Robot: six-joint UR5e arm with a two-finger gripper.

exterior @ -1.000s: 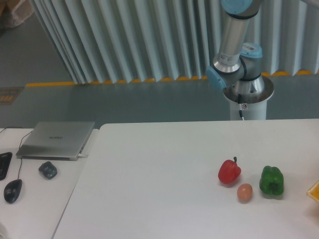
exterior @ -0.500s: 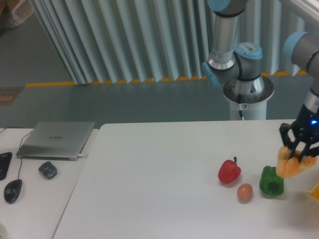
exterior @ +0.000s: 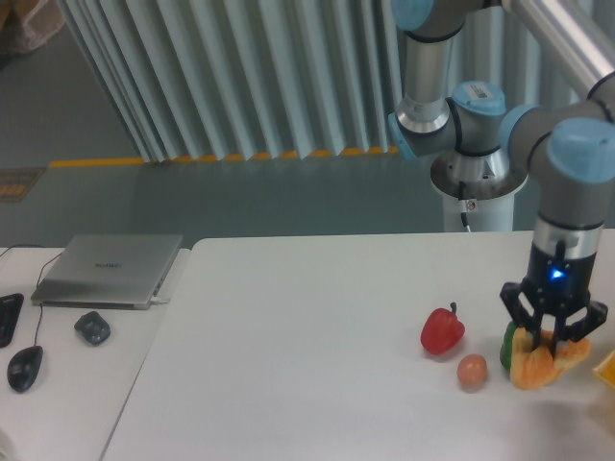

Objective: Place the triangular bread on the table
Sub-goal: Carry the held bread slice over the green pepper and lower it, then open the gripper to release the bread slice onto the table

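Bread wedge [exterior: 538, 365], clenched in my jaws, has shifted left, hiding most of the green pepper [exterior: 506, 346] near the counter's [exterior: 288, 365] right edge.

- The desk [exterior: 307, 327] at the centre of the frame has a smooth, matt white top.
- The triangular bread [exterior: 544, 361] at the lower right looks like smooth orange plastic with a dull sheen.
- The gripper [exterior: 551, 331] above it is matt black.
- The red pepper [exterior: 442, 330] is glossy.
- The laptop [exterior: 109, 269] at the left has a brushed, metal-looking grey lid.
- The arm [exterior: 567, 182] shows satin grey tubes with pale blue plastic caps.
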